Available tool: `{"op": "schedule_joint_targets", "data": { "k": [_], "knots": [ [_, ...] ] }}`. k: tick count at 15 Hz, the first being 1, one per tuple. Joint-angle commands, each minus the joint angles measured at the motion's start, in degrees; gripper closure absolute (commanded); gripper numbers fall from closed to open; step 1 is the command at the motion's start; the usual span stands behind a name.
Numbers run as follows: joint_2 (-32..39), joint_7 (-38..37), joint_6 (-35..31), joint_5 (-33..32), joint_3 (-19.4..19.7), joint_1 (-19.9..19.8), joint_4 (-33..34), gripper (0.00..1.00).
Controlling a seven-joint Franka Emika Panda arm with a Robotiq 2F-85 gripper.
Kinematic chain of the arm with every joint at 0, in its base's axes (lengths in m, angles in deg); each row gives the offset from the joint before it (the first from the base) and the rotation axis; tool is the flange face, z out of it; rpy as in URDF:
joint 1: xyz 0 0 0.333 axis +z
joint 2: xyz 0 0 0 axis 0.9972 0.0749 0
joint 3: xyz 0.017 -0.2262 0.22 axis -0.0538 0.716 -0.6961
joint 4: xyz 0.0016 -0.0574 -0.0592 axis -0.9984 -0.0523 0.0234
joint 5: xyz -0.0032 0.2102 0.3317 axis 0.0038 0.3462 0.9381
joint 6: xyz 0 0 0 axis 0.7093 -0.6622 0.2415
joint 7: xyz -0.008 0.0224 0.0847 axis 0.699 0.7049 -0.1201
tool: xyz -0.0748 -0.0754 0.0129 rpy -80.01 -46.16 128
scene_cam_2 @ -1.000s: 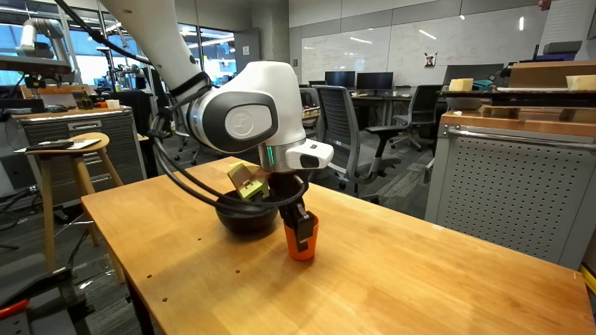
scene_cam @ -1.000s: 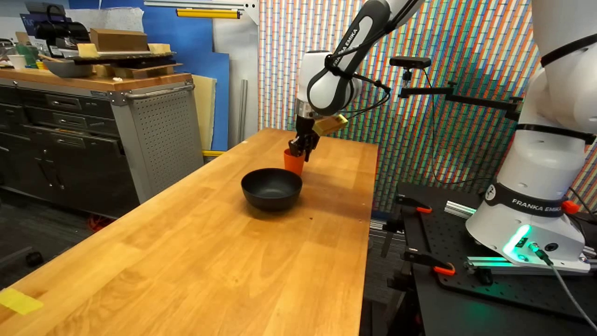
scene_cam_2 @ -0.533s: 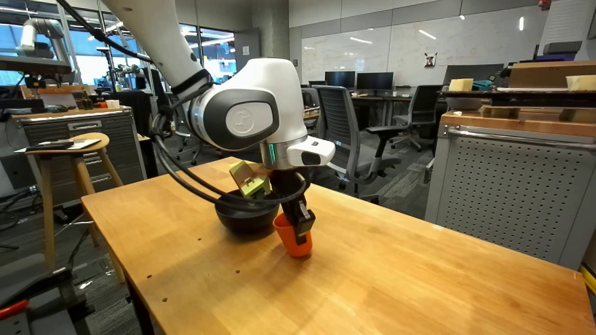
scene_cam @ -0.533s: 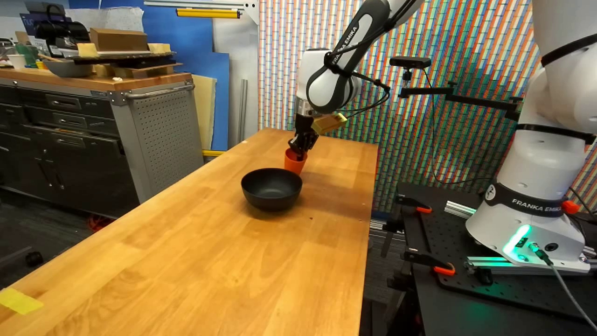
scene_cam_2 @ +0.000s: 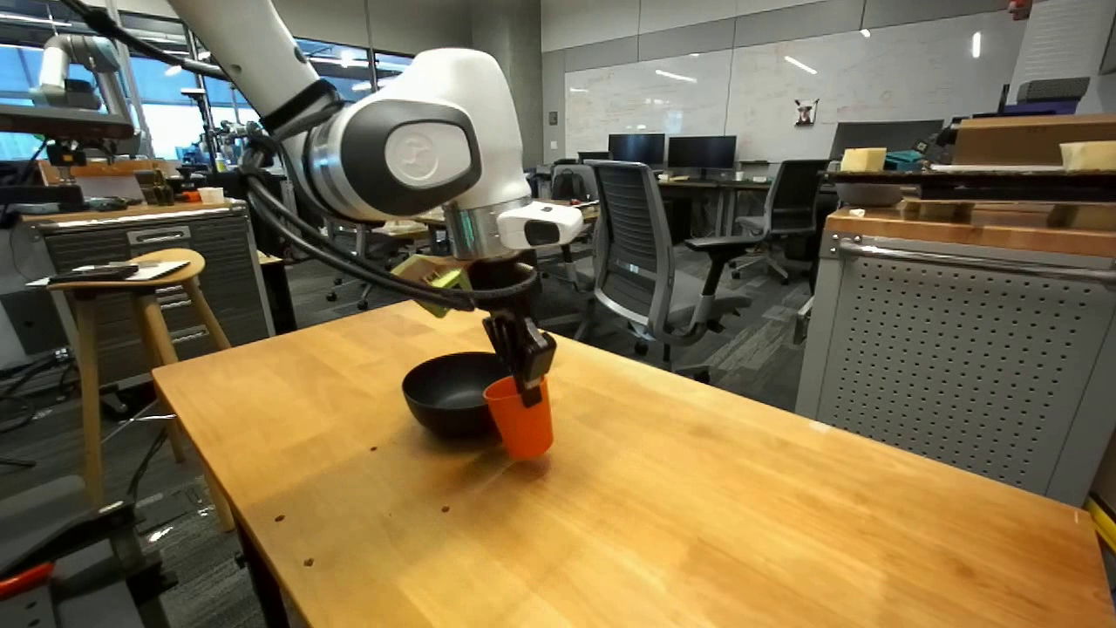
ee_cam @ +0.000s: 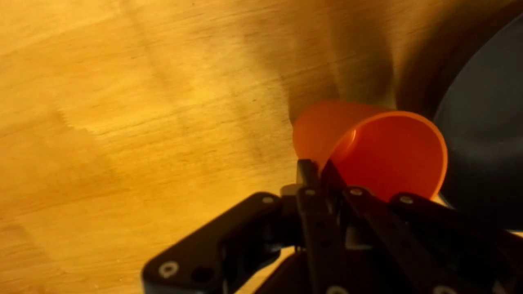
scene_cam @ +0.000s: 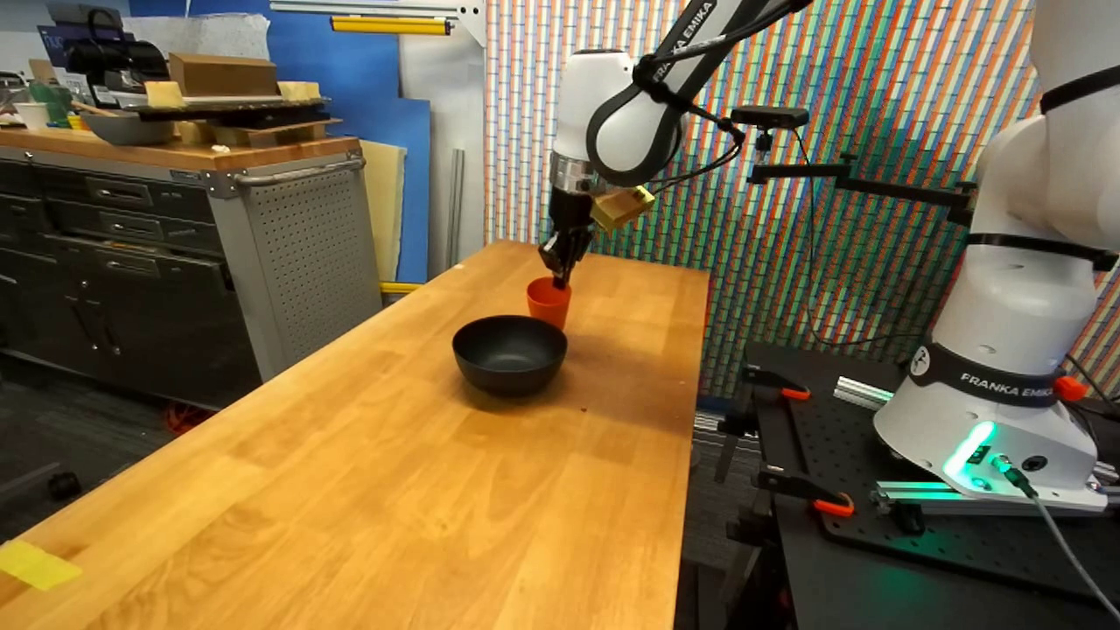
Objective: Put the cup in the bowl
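The orange-red cup [scene_cam: 544, 308] is in both exterior views [scene_cam_2: 520, 426] and fills the middle right of the wrist view [ee_cam: 388, 155]. My gripper [scene_cam_2: 530, 394] is shut on the cup's wall at the rim, one finger inside and one outside, as the wrist view [ee_cam: 318, 165] shows. The cup is tilted, with its mouth leaning toward the bowl, and appears slightly above the table. The black bowl [scene_cam: 509, 381] stands upright on the table close beside the cup; it also shows in an exterior view [scene_cam_2: 436, 413] and at the right edge of the wrist view [ee_cam: 486, 110].
The wooden table [scene_cam: 420, 490] bears the bowl, with yellow tape [scene_cam: 37, 564] at one corner. An office chair [scene_cam_2: 632, 227] stands behind the far edge. A grey tool cabinet [scene_cam_2: 955, 349] stands apart from the table. A camera on a bracket [scene_cam: 770, 116] is behind the arm.
The gripper has shut on the cup's wall and risen. The cup, upright on the table a second ago, has tilted, been lifted a little and moved closer to the bowl.
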Motion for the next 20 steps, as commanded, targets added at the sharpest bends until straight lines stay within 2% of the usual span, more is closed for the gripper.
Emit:
{"op": "schedule_joint_targets", "data": {
  "k": [1,5,13,16,20],
  "knots": [
    [-6.63,-2.4,3.71,-2.92,-0.86,2.54,-3.62,0.93],
    [-9.07,-2.93,6.98,-2.82,-3.43,3.24,-4.32,0.97],
    [-11.66,-5.56,8.81,-4.54,-8.54,5.16,-2.88,0.96],
    [-10.49,-6.83,9.22,-5.2,-10.55,6.44,-1.07,0.97],
    [-5.7,-4.63,9.47,-2.14,-11.89,6.53,2.21,0.97]
  ]
}}
